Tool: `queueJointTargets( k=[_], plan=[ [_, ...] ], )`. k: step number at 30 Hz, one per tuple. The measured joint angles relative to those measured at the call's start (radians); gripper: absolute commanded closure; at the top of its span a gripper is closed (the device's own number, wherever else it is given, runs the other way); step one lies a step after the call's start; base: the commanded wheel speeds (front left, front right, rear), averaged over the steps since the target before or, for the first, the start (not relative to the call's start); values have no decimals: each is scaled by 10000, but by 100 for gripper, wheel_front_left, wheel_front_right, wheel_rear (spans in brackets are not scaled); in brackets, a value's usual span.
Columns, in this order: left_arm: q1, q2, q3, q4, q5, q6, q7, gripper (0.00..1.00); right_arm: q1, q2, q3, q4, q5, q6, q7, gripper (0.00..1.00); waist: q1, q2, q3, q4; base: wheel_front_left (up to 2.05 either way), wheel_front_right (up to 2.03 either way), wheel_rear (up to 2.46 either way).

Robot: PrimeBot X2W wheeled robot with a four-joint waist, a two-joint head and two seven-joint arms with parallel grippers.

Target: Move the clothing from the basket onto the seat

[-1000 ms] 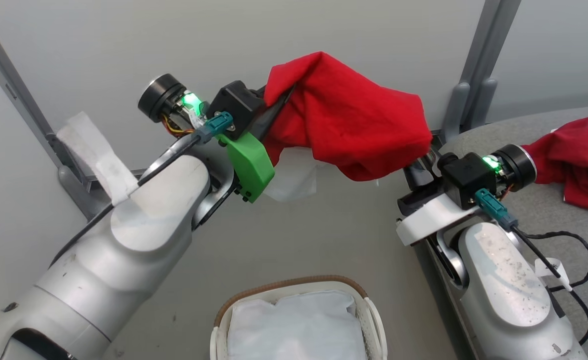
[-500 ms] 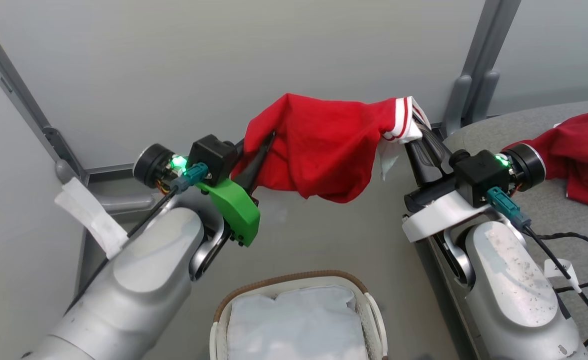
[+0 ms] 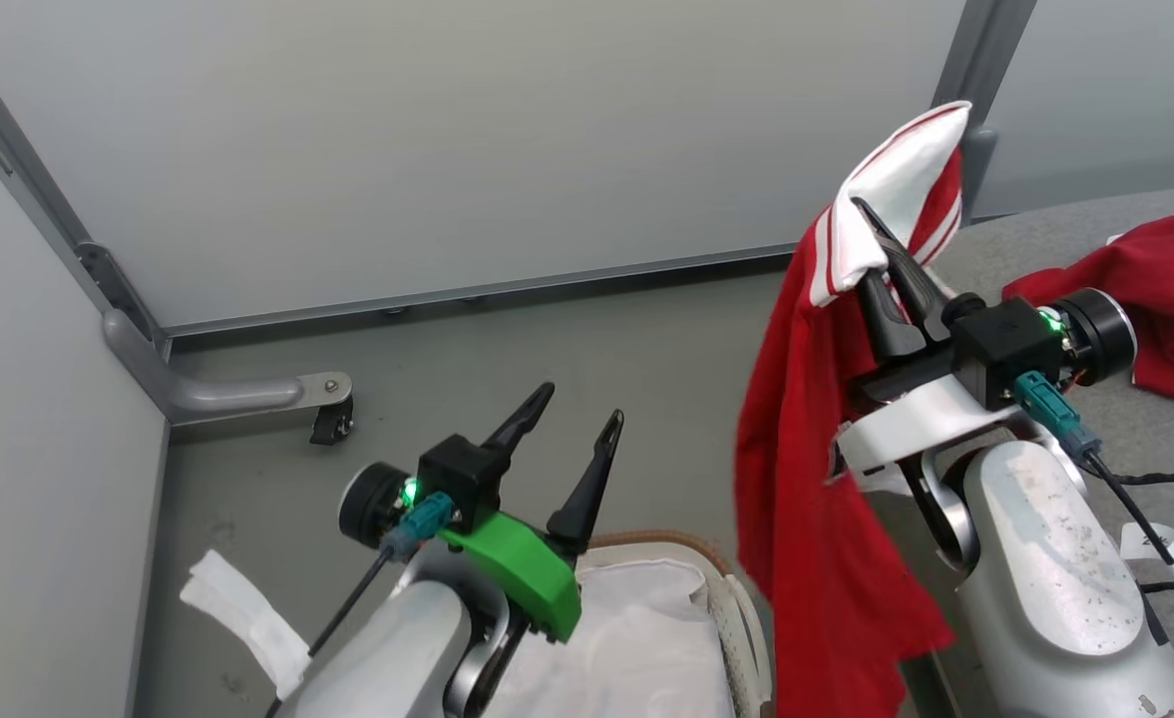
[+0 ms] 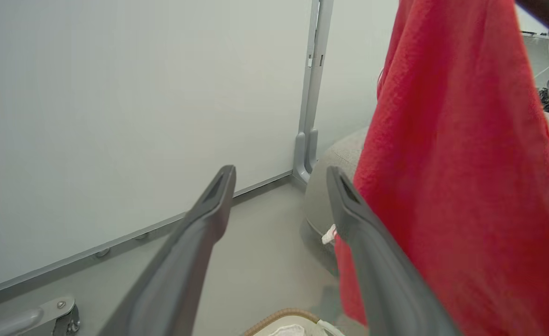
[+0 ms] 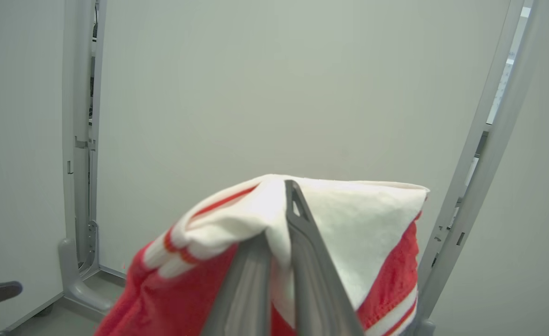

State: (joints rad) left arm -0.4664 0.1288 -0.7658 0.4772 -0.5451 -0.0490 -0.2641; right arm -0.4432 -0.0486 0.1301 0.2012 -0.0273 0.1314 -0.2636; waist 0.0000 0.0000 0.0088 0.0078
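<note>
Left gripper: jaws now apart, released | right gripper: jaws clamped alone on clothing trim, hanging beneath | seat just beside: transfer judged imminent.

Hanging garment: plain bright red body. Its trim is white with thin red stripes.
Second garment, far right on the sofa: bright red. The sofa fabric is grey.
Basket: white perforated wall, brown woven rim. Its liner is plain white.
Left hand: dark grey fingers, black body, bright green bracket, teal connector, green indicator light.
Right hand: dark grey fingers, black body, white bracket, teal connector, green light.
Forearm covers: silver-grey.
Floor: grey.
Wall panels: pale grey-white.
</note>
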Motion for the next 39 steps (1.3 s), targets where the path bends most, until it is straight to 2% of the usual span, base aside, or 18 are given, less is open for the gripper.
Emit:
queueJointTargets(
  k=[8, 17, 22, 28, 39],
  plan=[
    [1478, -431, 978, -265, 911, -380, 0, 0, 220, -2, -587, -84, -197, -2, 2, 100, 0, 0, 36, -111, 0, 0, 0],
    [2005, -662, 1601, -412, 1649, -648, 0, 0, 235, 0, -1162, -98, -376, -2, 2, 100, 0, 0, 46, -224, 0, 0, 0],
    [2154, -744, 1718, -518, 1875, -711, 0, 0, 165, -2, -1392, -161, -631, 0, 0, 100, 0, 0, 75, -514, 0, 0, 0],
    [2246, -771, 1904, -754, 2063, -744, -2, 0, -215, -2, -1413, -286, -945, 0, 0, 100, 0, 0, 184, -1224, 0, 0, 0],
    [1984, -800, 1797, -1137, 2305, -786, -4, 0, -448, -29, -1379, -23, -1327, 0, 0, 100, 1, 1, 622, -3196, 0, 0, 0]
  ],
)
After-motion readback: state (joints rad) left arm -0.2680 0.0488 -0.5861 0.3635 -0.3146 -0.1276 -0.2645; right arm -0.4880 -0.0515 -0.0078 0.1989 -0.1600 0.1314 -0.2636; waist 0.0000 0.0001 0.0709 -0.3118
